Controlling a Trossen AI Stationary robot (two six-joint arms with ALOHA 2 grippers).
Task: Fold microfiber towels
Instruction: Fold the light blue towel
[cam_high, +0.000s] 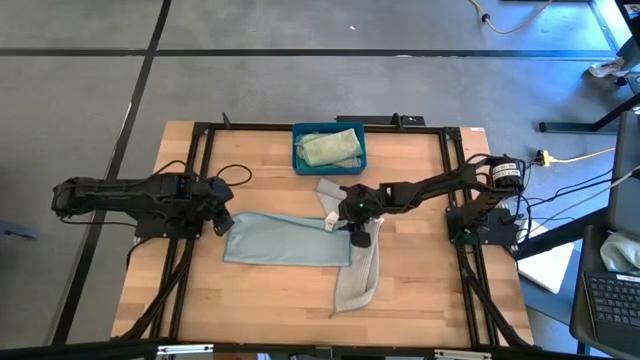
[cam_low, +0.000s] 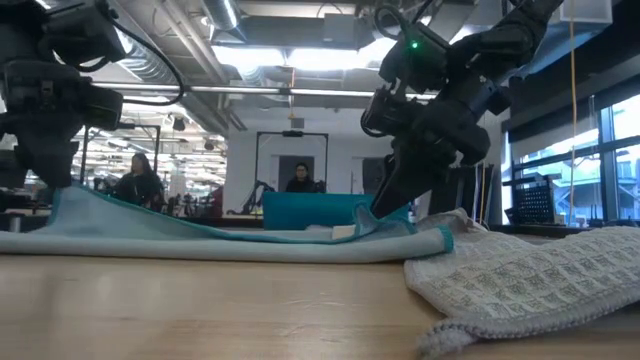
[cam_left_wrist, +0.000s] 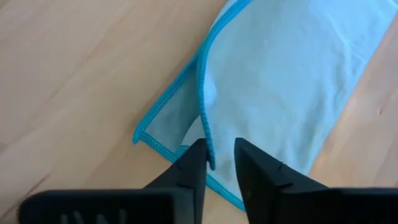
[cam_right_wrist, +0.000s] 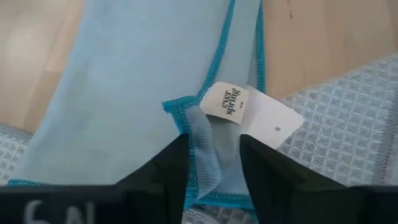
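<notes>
Both claws sit at opposite ends of the folded pale blue towel (cam_high: 288, 240) on the tabletop (cam_high: 250, 160). Left claw (cam_left_wrist: 217, 165) stands narrow, its two fingers straddling the towel's teal-stitched folded edge; whether they pinch it cannot be told. Right claw (cam_right_wrist: 213, 163) is also narrow, with the towel's stitched corner and a strip of hem lying between its fingers, grip uncertain.

Just past the right claw's fingertips, a white tag (cam_right_wrist: 249, 111) sewn to the hem carries small printed words, too small to read surely; the right wrist view shows it best. Beneath and beside that claw lies a pale grey-beige waffle-weave towel (cam_high: 358, 275), partly under the blue one.

From table height, the blue towel is seen lifted at the left claw's end, sagging toward the middle, while the grey towel (cam_low: 530, 275) bulks in front. Farther beyond the right claw, the overhead camera shows a teal-blue bin (cam_high: 329, 148) holding a pale green towel (cam_high: 330, 148). People (cam_low: 135, 180) sit in the room behind.
</notes>
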